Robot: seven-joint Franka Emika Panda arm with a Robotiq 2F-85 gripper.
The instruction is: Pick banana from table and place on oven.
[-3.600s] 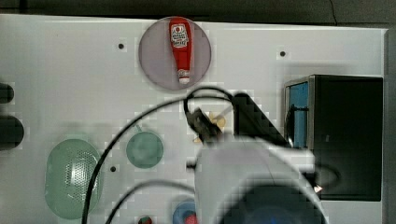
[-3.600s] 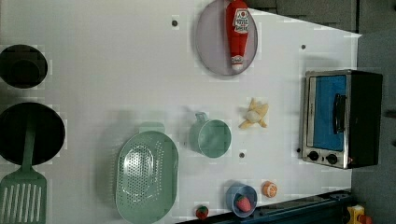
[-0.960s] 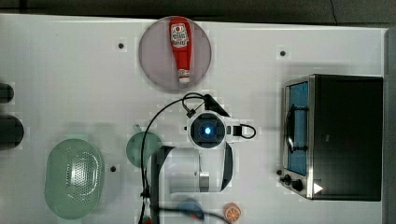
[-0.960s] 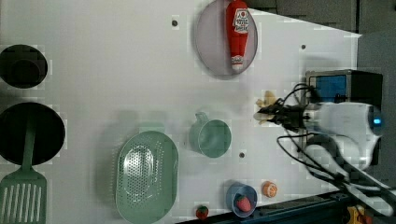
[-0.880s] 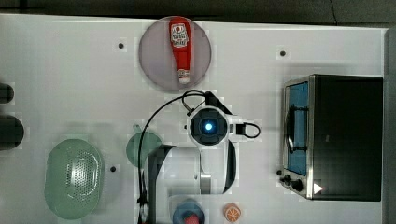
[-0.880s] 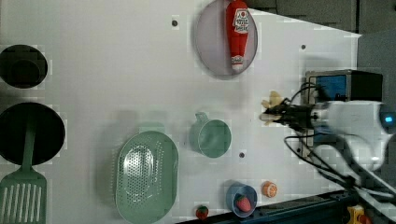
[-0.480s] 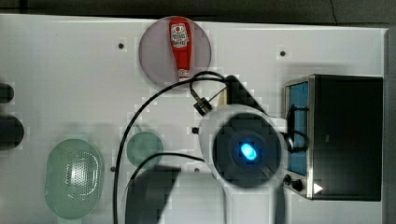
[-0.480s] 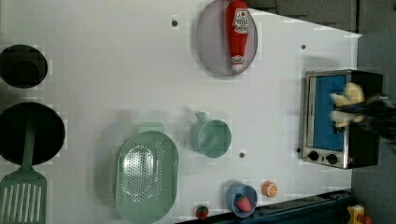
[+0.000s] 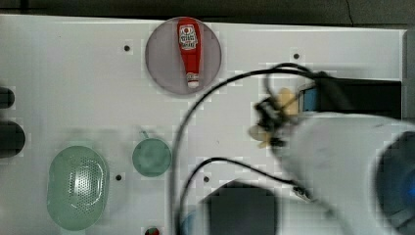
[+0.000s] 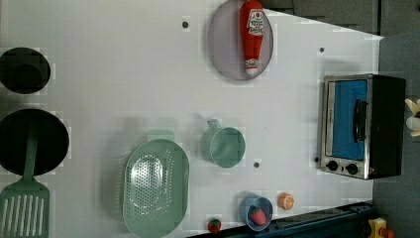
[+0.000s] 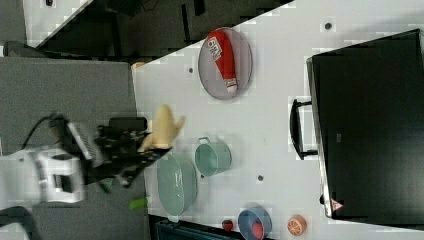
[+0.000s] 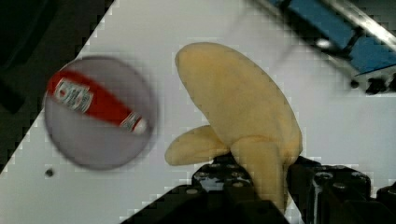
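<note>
One banana (image 12: pixel 243 116) clamped in the jaws, oven (image 9: pixel 359 98) half hidden behind the blurred arm (image 9: pixel 342 156)

One banana (image 12: pixel 243 116), one oven (image 10: pixel 361 126), one ketchup bottle (image 10: pixel 252 34) lying on one plate (image 10: pixel 220 44), one cup (image 10: pixel 224 146), one colander (image 10: pixel 156 186), one spatula (image 10: pixel 25 208), two dark pans (image 10: pixel 22 69) sitting at nine o'clock, one orange slice (image 10: pixel 285 201), one blue bowl (image 10: pixel 249 206).
</note>
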